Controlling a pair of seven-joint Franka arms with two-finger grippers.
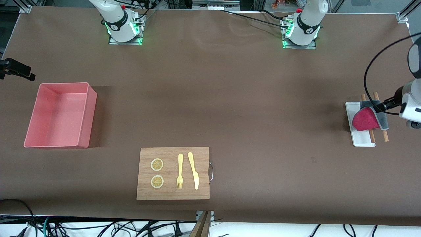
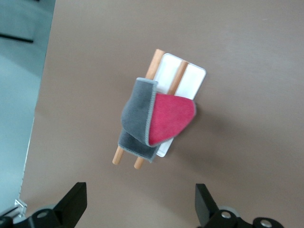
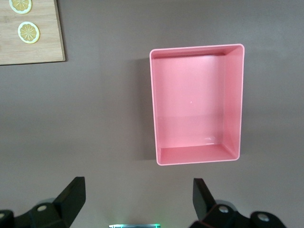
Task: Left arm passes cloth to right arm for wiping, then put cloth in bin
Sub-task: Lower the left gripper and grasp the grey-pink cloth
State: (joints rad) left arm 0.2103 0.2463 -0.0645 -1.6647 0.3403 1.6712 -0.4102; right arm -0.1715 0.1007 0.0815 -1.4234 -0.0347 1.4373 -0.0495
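The cloth (image 1: 365, 120) lies folded, magenta face and grey face both showing, over two wooden sticks (image 1: 384, 134) on a white tray (image 1: 361, 140) at the left arm's end of the table. In the left wrist view the cloth (image 2: 156, 118) lies below my left gripper (image 2: 140, 194), which is open, empty and high above the table beside it. The left arm's wrist (image 1: 409, 105) shows at the front view's edge. The salmon-pink bin (image 1: 87, 121) stands empty at the right arm's end. My right gripper (image 3: 138, 187) is open and empty, high above the table beside the bin (image 3: 154, 104).
A bamboo board (image 1: 173, 194) with two lemon slices (image 1: 157, 164), a yellow fork (image 1: 180, 171) and a knife (image 1: 194, 171) lies near the front camera. My black right gripper juts in beside the bin. The right arm's base (image 1: 124, 28) is lit green.
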